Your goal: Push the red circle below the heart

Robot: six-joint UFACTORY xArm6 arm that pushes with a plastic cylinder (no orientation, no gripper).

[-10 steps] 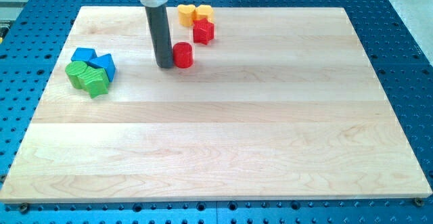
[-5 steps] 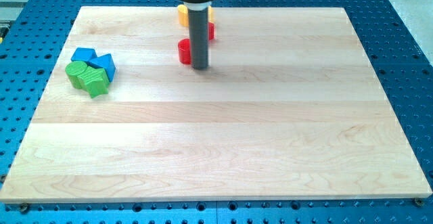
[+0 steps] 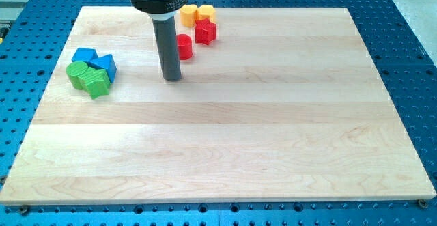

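The red circle lies near the view's top centre, its left edge hidden behind the rod. A red star sits just up and right of it. Two yellow blocks touch above them: the left one looks like a heart and the right one like a pentagon. The red circle is below the left yellow block and down-left of the right one. My tip rests on the board below and slightly left of the red circle, a short gap away.
At the view's left a cluster holds a blue cube, a blue triangle, a green circle and a green star. The wooden board lies on a blue perforated table.
My tip went from the red circle's left to its right, then back to below-left of it. The red circle slid a little toward the view's top, closer to the yellow blocks.
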